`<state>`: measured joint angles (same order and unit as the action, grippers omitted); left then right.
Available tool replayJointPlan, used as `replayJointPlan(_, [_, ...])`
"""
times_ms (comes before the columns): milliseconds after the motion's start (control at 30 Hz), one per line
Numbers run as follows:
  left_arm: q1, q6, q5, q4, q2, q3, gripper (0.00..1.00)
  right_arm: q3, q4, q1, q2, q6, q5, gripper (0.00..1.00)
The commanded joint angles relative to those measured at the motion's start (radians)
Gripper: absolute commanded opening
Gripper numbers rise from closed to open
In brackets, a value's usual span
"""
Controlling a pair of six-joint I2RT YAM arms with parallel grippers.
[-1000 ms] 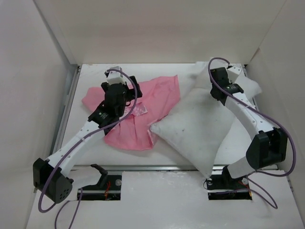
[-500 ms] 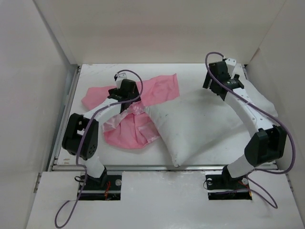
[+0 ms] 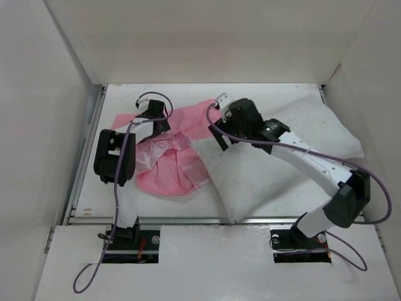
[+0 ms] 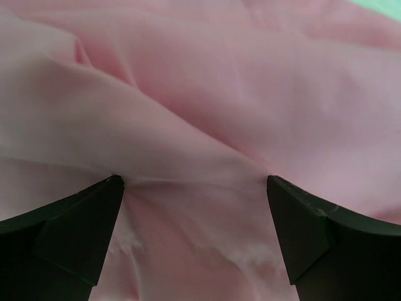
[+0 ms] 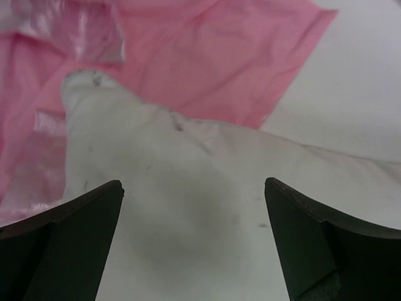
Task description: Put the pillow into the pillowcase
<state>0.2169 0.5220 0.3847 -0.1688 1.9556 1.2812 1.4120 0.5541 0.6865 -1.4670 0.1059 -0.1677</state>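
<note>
Pillow: The big white pillow (image 3: pixel 282 160) lies flat on the right half of the bench (image 3: pixel 119 94). Its left corner rests on the pink cloth. It is not inside yet.
Pillowcase: The pink pillowcase (image 3: pixel 166 172) lies crumpled on the left, just beside the pillow and partly under its corner. I cannot tell where its open mouth is.
Left end effector: The left end effector (image 4: pixel 194 182) is wide open and holds nothing. Its two tips touch the pink cloth, which pulls into folds between them.
Right end effector: The right end effector (image 5: pixel 193 185) is wide open too and holds nothing. It hangs over the left end of the pillow, close to the corner that lies on the pillowcase.
Step in hand: I think each arm is about to get a grip, the left one on the pillowcase and the right one on the pillow.
How to do it well: The left one should pinch only one layer at the edge of the mouth and lift it, so a hole shows. Pinching two layers together would shut the hole. The right one should grab the pillow near its corner and push that corner in first.
Watch out: The shiny cloth looks slippery and may slide out of a weak pinch. The pillow is plump and floppy, so it may fold or drag the pillowcase along the bench.
</note>
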Motion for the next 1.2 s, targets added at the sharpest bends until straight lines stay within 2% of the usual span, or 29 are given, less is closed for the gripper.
replayJointPlan(0, [-0.063, 0.003, 0.043, -0.05, 0.015, 0.082, 1.0, 0.015, 0.125, 0.042, -0.065, 0.069, 0.05, 1.0])
replayJointPlan(200, [-0.111, -0.046, 0.115, -0.041, 0.026, 0.142, 1.0, -0.002, 0.139, 0.09, -0.139, 0.037, 0.033, 1.0])
replayJointPlan(367, [-0.12, -0.086, 0.094, -0.031, -0.033, 0.164, 1.0, -0.09, 0.008, 0.09, -0.205, 0.049, 0.022, 1.0])
replayJointPlan(467, [-0.107, -0.184, 0.034, 0.061, -0.131, 0.113, 1.0, -0.123, -0.077, 0.09, -0.226, 0.058, -0.021, 0.89])
replayJointPlan(500, [-0.106, -0.215, -0.031, 0.083, -0.156, 0.086, 1.0, -0.123, -0.092, 0.081, -0.227, 0.048, -0.048, 0.71])
replayJointPlan(533, [-0.09, -0.247, -0.067, 0.101, -0.179, 0.072, 1.0, -0.133, -0.115, 0.071, -0.227, 0.035, -0.068, 0.71])
replayJointPlan(567, [-0.062, -0.285, -0.111, 0.116, -0.222, 0.063, 1.0, -0.133, -0.144, 0.059, -0.193, 0.002, -0.093, 0.41])
replayJointPlan(633, [-0.031, -0.365, -0.213, 0.167, -0.26, 0.032, 1.0, -0.148, -0.223, 0.004, -0.152, -0.024, -0.131, 0.22])
replayJointPlan(667, [-0.018, -0.388, -0.268, 0.184, -0.279, 0.002, 1.0, -0.148, -0.236, -0.019, -0.103, -0.046, -0.148, 0.0])
replayJointPlan(733, [0.021, -0.402, -0.415, 0.232, -0.308, -0.023, 1.0, -0.139, -0.281, -0.086, -0.04, -0.1, -0.176, 0.0])
replayJointPlan(833, [0.079, -0.402, -0.466, 0.223, -0.296, -0.011, 1.0, -0.139, -0.341, -0.145, 0.091, -0.115, -0.176, 0.0])
replayJointPlan(933, [0.146, -0.402, -0.403, 0.158, -0.207, 0.056, 1.0, -0.148, -0.361, -0.209, 0.173, -0.149, -0.099, 0.0])
replayJointPlan(1067, [0.22, -0.413, -0.305, 0.103, -0.087, 0.17, 1.0, -0.148, -0.37, -0.219, 0.206, -0.173, -0.055, 0.0])
replayJointPlan(1133, [0.231, -0.413, -0.291, 0.103, -0.043, 0.22, 0.98, -0.137, -0.37, -0.228, 0.206, -0.184, -0.055, 0.0])
replayJointPlan(1167, [0.231, -0.384, -0.223, 0.082, 0.01, 0.249, 0.93, -0.137, -0.37, -0.228, 0.206, -0.184, -0.055, 0.0])
